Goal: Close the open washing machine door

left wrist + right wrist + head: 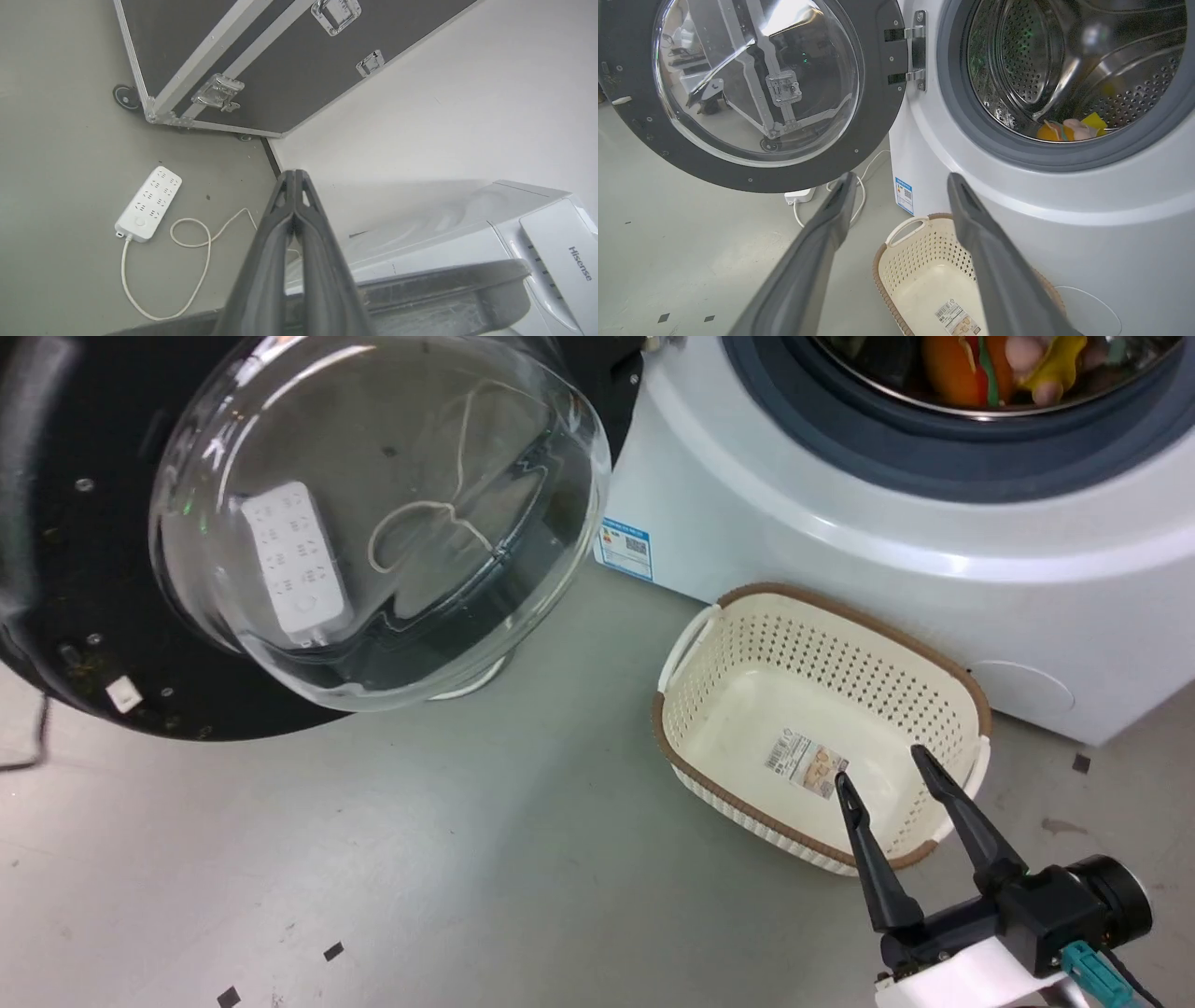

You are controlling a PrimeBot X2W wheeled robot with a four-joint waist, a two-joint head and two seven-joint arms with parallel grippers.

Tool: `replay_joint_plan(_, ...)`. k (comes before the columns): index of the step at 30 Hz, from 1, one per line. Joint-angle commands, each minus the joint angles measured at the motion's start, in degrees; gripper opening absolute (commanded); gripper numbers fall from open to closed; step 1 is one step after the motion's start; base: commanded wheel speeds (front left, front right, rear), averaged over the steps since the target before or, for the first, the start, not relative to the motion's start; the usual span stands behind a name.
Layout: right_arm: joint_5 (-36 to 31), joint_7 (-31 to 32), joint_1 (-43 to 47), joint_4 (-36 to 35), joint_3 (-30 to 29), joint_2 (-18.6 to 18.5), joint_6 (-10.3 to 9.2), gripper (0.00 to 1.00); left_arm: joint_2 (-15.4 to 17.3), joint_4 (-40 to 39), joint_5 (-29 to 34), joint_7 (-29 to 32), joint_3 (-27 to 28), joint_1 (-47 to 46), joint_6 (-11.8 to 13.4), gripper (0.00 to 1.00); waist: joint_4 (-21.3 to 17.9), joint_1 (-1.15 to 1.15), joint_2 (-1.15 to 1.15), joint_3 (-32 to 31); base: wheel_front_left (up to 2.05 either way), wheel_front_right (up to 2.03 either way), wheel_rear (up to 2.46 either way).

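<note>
Clearly nothing is closed yet: the washing machine door point(308, 523) hangs wide open, left of the washing machine point(840, 551). The right gripper point(880, 765) spreads wide near a basket point(822, 607); the left gripper point(295, 173) is pinched together, empty.

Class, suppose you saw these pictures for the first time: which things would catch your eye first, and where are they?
The big round washing machine door, swung wide open with its bulging glass centre, dominates the head view's upper left. Right of it the white washing machine holds bright items in its drum, and a cream basket sits on the floor before it. The right gripper, fingers apart, shows at lower right.
</note>
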Motion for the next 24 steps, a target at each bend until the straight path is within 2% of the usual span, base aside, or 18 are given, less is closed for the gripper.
replay_joint_plan(1,0.19,-0.58,-0.94,-0.18,0.22,-0.53,0.03,1.0,0.61,2.75,-3.8,3.76,1.52,-2.03,0.89,0.0,-0.32,-0.01,0.0,0.45,0.0,0.0,0.0)
replay_joint_plan(7,0.33,-0.58,-1.0,-0.07,0.21,-0.79,0.03,1.0,-0.43,6.73,-9.97,10.03,4.15,-2.75,1.56,0.0,-0.9,-0.01,0.0,0.68,0.0,0.0,0.0)
replay_joint_plan(11,0.2,-0.58,-1.33,-0.02,0.24,-1.12,0.03,1.0,-1.03,7.51,-12.59,16.85,3.01,-0.94,0.02,0.0,-1.26,-0.01,0.0,0.89,0.0,0.0,0.0)
replay_joint_plan(18,0.33,-0.58,-1.33,0.58,0.15,-1.16,0.03,1.0,-3.63,2.97,-17.68,28.18,1.2,3.78,-2.99,0.0,-1.69,-0.01,0.0,-0.21,0.0,0.0,0.0)
replay_joint_plan(24,0.37,-0.58,-0.3,1.42,-0.2,-0.45,0.03,1.0,-6.43,-4.22,-22.03,37.55,-0.21,9.39,-2.39,0.0,-2.21,-0.01,0.0,-3.05,0.0,0.0,0.0)
